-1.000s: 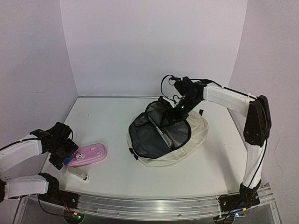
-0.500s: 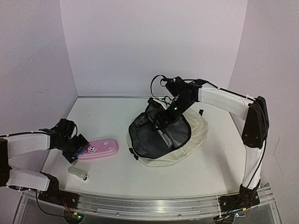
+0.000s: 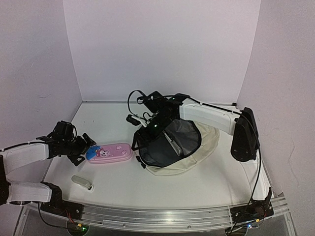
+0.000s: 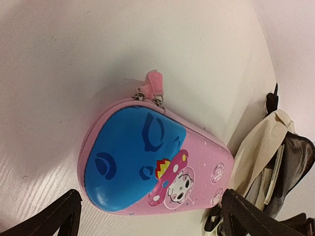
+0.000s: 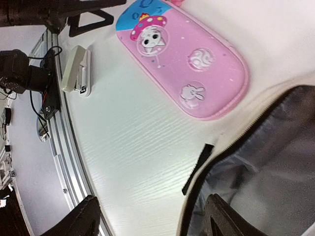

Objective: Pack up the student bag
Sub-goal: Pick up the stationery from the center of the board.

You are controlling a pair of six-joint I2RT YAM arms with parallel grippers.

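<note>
The left gripper (image 4: 150,194) is spread wide. Its two dark fingers (image 4: 61,216) stand either side of the blue end of a pink pencil case (image 3: 109,152), which lies flat on the white table (image 3: 113,120). I cannot tell whether either finger touches the case. The case's zip pull points away from this gripper's palm, and its far pink end lies just beside the bag.

The right gripper (image 5: 151,199) is also spread, pinching nothing. It hangs over the left rim of the student bag (image 3: 209,140). In its wrist view the rim and black zip run up between the two fingers. The grey lining is on the side of one finger and bare table on the side of the other. A short black tab (image 5: 195,169) sticks out from the rim just ahead of the fingers. Beyond that rim, ahead of this gripper, lies the pencil case, close to the bag; whether the two touch I cannot tell.

The bag lies unzipped on the table, its mouth gaping and the cream fabric spreading out on the side away from the right gripper.

A small cream stapler (image 3: 82,182) lies on the table on the base side of the left gripper, apart from the case and from both grippers. Nothing lies between the case and the bag's mouth.

Count: one bag, one pencil case, one stapler, two grippers.
</note>
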